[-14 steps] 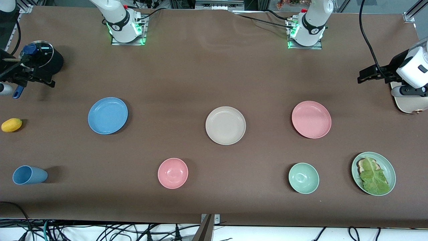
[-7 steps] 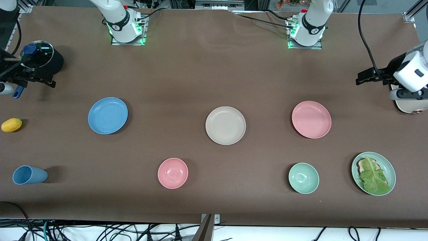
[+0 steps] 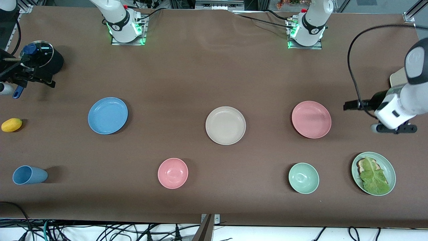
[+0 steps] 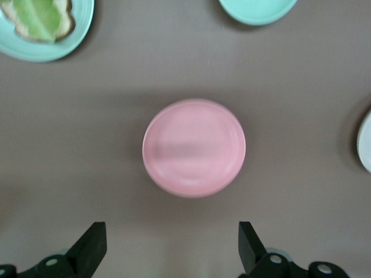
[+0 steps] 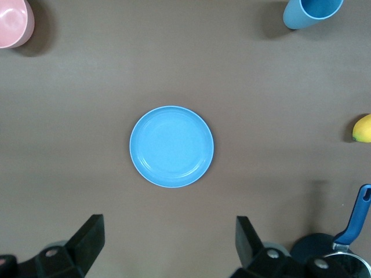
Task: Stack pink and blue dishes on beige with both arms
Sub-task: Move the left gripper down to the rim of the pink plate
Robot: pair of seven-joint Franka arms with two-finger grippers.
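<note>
**Both grippers up in the air, all three plates lying apart on the table**

I am seeing the beige plate (image 3: 225, 125) lying flat near the middle of the table (image 3: 207, 70), with nothing on it. The pink plate (image 3: 311, 119) is sitting toward the left arm's end of the table, well apart from the beige one, and the blue plate (image 3: 107, 115) is sitting toward the right arm's end, also well apart. All three are lying in a rough row.

The left gripper (image 4: 168, 246) is hanging in the air over bare table just beside the pink plate, at the left arm's end. In the left wrist view its fingers (image 4: 91, 246) are standing wide apart, holding nothing, with the pink plate (image 4: 194, 147) showing between them farther off.

The right gripper (image 5: 168, 243) is hanging at the right arm's end of the table, near the black pot (image 3: 45, 60) with its glass lid. In the right wrist view its fingers (image 5: 88, 240) are spread wide and empty, and the blue plate (image 5: 171, 146) is lying between them lower down on the table.

Nearer the front camera I am also seeing a pink bowl (image 3: 173, 173), a green bowl (image 3: 303, 178), a green plate of lettuce and toast (image 3: 373, 173), a blue cup (image 3: 29, 175) on its side, and a lemon (image 3: 11, 125).
</note>
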